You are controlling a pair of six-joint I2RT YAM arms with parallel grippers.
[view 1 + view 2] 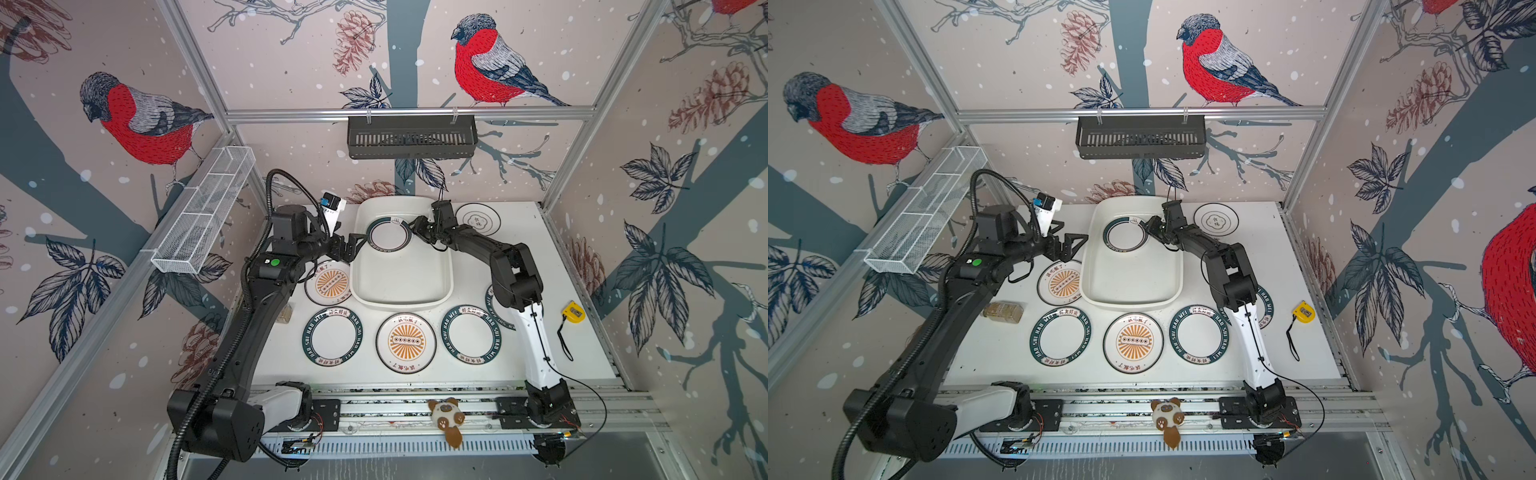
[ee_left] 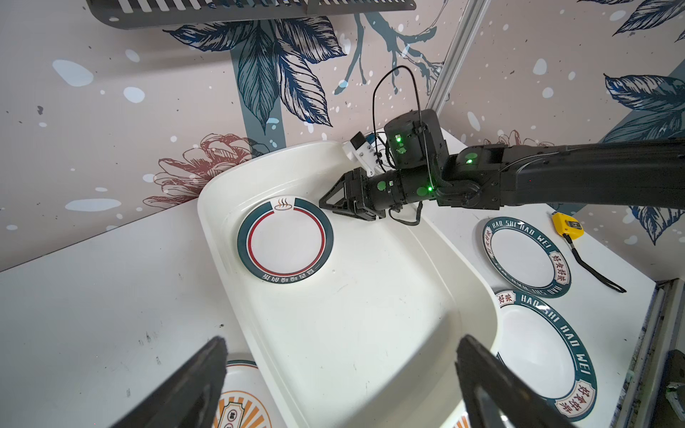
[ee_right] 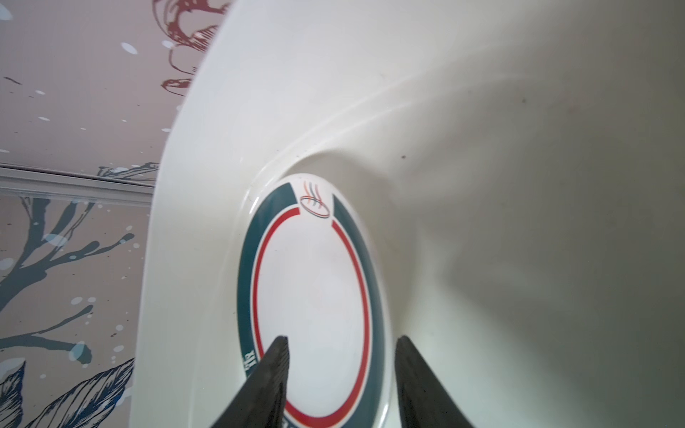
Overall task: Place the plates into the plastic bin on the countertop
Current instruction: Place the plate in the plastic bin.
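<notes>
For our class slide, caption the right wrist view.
Right gripper, fingers parted, at the edge of a round white green-rimmed plate in the large white plastic bin.

In a top view, the plastic bin (image 1: 401,286) is lying bare from its centre to 6 o'clock, giving room to come down. A plate (image 1: 388,235) is filling its 12 o'clock end. The right arm (image 1: 473,243) is crossing the 3 o'clock rim, and the left gripper (image 1: 357,247) is hovering at 9 o'clock. On the countertop (image 1: 590,365), three plates (image 1: 406,343) are crowding 6 o'clock and a sunburst plate (image 1: 328,286) is sitting beside the 8 o'clock rim.
</notes>
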